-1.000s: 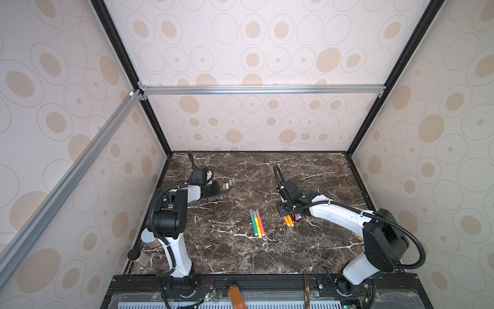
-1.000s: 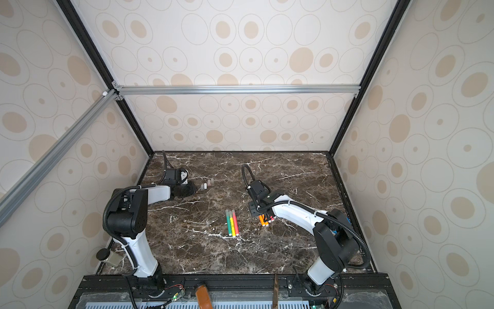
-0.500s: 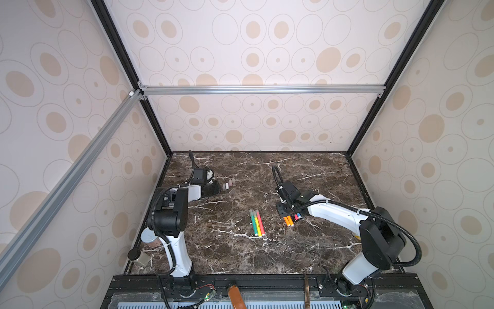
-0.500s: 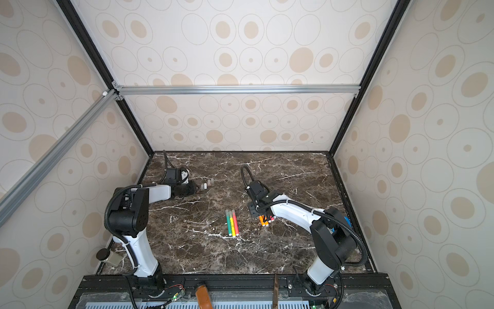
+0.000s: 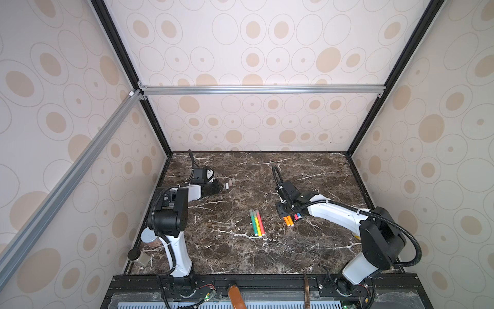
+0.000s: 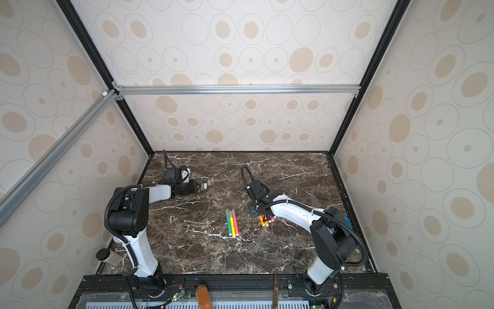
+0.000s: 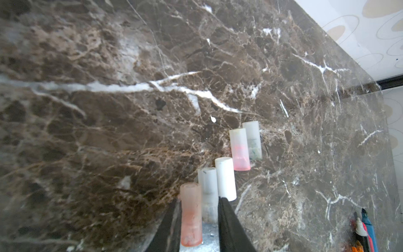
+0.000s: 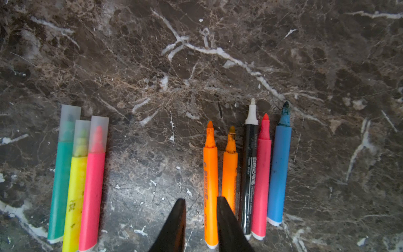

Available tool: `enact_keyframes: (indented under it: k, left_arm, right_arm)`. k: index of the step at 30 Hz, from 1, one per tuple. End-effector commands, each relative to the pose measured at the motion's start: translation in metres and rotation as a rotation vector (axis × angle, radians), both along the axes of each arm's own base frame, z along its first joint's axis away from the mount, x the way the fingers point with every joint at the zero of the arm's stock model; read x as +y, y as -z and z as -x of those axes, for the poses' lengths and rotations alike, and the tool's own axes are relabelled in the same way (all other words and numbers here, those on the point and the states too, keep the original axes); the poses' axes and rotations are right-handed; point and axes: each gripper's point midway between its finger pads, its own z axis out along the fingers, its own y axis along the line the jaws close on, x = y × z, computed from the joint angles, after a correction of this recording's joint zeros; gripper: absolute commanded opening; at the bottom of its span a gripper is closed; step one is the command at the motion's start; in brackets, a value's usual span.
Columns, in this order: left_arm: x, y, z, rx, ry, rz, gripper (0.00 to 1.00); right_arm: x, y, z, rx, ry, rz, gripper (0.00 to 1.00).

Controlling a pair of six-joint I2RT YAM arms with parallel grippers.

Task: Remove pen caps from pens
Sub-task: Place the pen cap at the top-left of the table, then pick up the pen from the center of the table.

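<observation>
Three slim plastic markers lie side by side, touching: green pen (image 8: 62, 174), yellow pen (image 8: 75, 196), pink pen (image 8: 92, 196), each wearing a frosted translucent cap (image 8: 69, 122). Near them, five lie uncapped in a row: orange pen (image 8: 210, 185), second orange pen (image 8: 229, 172), black pen (image 8: 248, 174) with a white nib, red pen (image 8: 262, 179), blue pen (image 8: 279, 174). Well apart from the pens, five stubby loose caps (image 7: 225, 179) lie staggered, two of them pink-tinted.

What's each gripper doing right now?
Left gripper: open, pinkish pen cap lying between its jaws.
Right gripper: open, holding nothing, over an orange pen.

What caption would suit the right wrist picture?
Three capped pens beside five uncapped pens, right gripper open above.
</observation>
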Motion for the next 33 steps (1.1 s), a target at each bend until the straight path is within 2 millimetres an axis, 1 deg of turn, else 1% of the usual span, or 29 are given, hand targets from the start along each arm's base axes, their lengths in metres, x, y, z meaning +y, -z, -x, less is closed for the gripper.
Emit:
enact_keyframes:
  k: [1, 5, 9, 12, 13, 18, 24, 27, 31, 33]
  left_arm:
    - [-0.005, -0.01, -0.008, -0.036, 0.013, 0.05, 0.29]
    - [-0.005, -0.011, -0.009, -0.036, 0.012, 0.051, 0.29]
    - [-0.001, -0.017, -0.01, -0.046, -0.004, 0.032, 0.29]
    - [-0.002, -0.027, -0.01, -0.063, -0.003, 0.033, 0.29]
    - [0.004, -0.03, -0.012, -0.07, -0.026, 0.01, 0.29]
    - [0.009, -0.049, -0.012, -0.1, -0.043, -0.018, 0.29]
    - [0.011, -0.06, -0.009, -0.118, -0.054, -0.021, 0.29]
    - [0.011, -0.07, -0.006, -0.134, -0.057, -0.018, 0.3]
    - [0.012, -0.088, 0.001, -0.175, -0.064, -0.02, 0.31]
    - [0.012, -0.099, 0.007, -0.202, -0.069, -0.007, 0.34]
  right_arm:
    - [0.0, 0.005, -0.001, 0.017, 0.004, 0.002, 0.28]
    - [0.002, 0.005, 0.0, 0.019, 0.0, -0.008, 0.28]
    - [0.01, 0.002, 0.002, 0.017, -0.023, -0.047, 0.28]
    - [0.018, 0.002, 0.006, 0.024, -0.045, -0.075, 0.29]
    - [0.02, 0.002, 0.007, 0.026, -0.051, -0.079, 0.29]
    - [0.031, 0.005, 0.013, 0.036, -0.07, -0.089, 0.3]
    - [0.048, 0.009, 0.03, 0.062, -0.097, -0.106, 0.3]
    - [0.056, 0.012, 0.04, 0.09, -0.1, -0.124, 0.3]
    - [0.066, 0.019, 0.054, 0.124, -0.104, -0.112, 0.3]
    - [0.068, 0.023, 0.057, 0.133, -0.103, -0.097, 0.3]
